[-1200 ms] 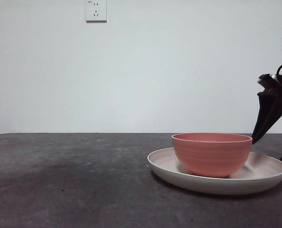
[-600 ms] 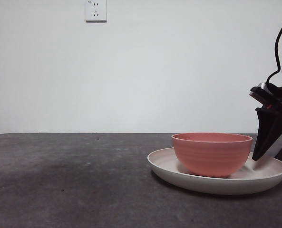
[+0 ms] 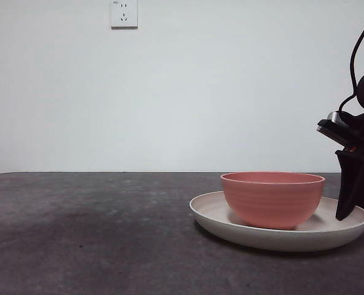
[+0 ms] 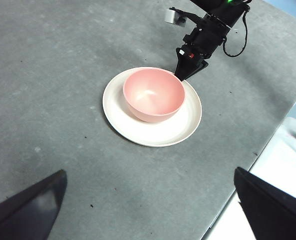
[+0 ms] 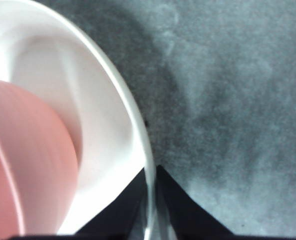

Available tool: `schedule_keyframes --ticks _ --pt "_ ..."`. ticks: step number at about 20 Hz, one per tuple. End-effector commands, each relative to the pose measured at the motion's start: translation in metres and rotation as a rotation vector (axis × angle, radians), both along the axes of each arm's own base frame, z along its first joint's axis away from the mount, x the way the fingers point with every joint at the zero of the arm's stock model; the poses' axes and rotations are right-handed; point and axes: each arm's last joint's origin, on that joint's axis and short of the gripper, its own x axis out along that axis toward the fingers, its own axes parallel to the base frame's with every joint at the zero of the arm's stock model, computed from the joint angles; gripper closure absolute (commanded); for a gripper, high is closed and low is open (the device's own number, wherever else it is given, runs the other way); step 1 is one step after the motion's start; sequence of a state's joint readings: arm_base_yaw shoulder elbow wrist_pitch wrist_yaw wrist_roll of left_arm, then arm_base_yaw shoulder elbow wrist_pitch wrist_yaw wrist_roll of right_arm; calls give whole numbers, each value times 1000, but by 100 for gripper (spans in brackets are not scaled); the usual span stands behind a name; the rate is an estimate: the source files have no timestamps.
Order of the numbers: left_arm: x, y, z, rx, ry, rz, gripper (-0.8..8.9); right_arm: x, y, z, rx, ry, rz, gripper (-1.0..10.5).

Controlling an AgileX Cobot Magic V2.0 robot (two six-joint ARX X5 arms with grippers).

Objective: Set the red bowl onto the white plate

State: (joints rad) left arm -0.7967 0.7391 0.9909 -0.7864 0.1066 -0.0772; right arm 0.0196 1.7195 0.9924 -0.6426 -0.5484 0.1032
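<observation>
The red bowl [image 3: 272,200] stands upright inside the white plate [image 3: 231,224] on the dark table. In the left wrist view the bowl [image 4: 153,95] sits a little off the middle of the plate [image 4: 138,132]. My right gripper [image 3: 347,209] is at the plate's right side, and in the left wrist view it [image 4: 183,75] touches the far rim. In the right wrist view its jaws [image 5: 150,172] are closed on the plate's rim [image 5: 103,115], next to the bowl [image 5: 23,165]. My left gripper [image 4: 149,172] hangs open and empty, high above the table.
A wall socket [image 3: 124,13] is on the white wall behind the table. The table's edge and a white surface [image 4: 282,165] lie past the plate in the left wrist view. A black cable [image 4: 242,35] trails from the right arm.
My right gripper has come down and in from the right edge onto the plate's rim. The plate and the bowl have shifted very slightly to the left.
</observation>
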Motion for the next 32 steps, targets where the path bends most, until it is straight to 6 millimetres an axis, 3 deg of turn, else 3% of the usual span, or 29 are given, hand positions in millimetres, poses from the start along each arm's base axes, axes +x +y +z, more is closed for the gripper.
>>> schedule_keyframes --ticks 1,6,10,16,19,23,29,32 --pt "0 -1 4 -14 -7 -2 252 8 2 4 6 -1 -13 937" --pt "0 -1 4 -14 -7 -2 252 20 14 27 12 -29 19 937" --pt "0 -1 4 -15 -8 -2 252 26 39 42 27 -71 58 937" --pt "0 -1 4 -15 -8 -2 252 26 84 45 73 -112 96 937" --pt "0 -1 4 -15 -8 -2 252 26 101 40 91 -106 105 937" --pt "0 -1 4 -15 -8 -2 252 28 119 18 85 -51 131 937" --pt "0 -1 4 -15 -8 -2 252 29 133 2 74 -34 156 935" --pt "0 -1 4 -15 -8 -2 252 29 133 2 73 -42 157 803"
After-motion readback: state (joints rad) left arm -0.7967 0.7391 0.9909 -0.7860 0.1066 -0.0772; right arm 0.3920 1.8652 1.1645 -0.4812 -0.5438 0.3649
